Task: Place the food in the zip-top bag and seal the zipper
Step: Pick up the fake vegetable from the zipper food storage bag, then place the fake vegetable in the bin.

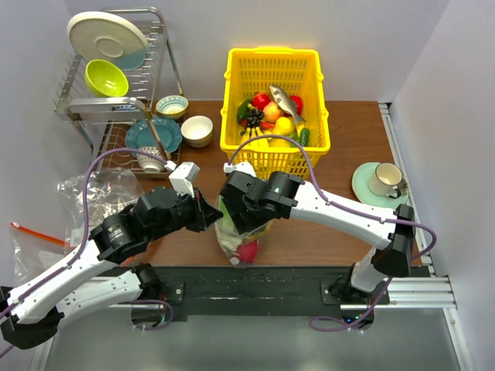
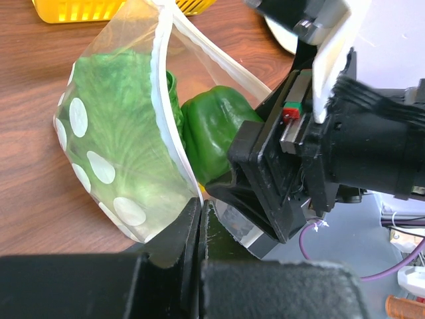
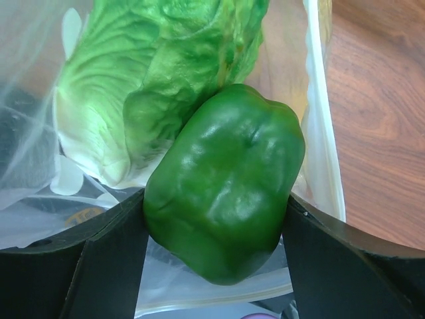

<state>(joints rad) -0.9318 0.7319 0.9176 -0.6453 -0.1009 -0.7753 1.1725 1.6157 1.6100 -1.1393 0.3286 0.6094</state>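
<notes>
With right end effector [image 3: 214, 207], grips the pepper [image 3: 226, 179] in the bag [image 2: 80, 119] mouth, against the lettuce [image 3: 153, 73]. With left end effector [image 2: 199, 222], pinches the bag's rim, jaws closed. Holds bag at the middle of the table's [image 1: 352, 135] near edge.

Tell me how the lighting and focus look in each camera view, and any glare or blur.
Top external: evenly lit and sharp, with only soft shadows. Left wrist: the lettuce inside the zip-top bag is hazy through the film, the near foreground is dark and blurred, and the upper right corner is nearly washed out. Right wrist: the green pepper is sharp with soft highlights, and the bag film at left is hazy.
</notes>
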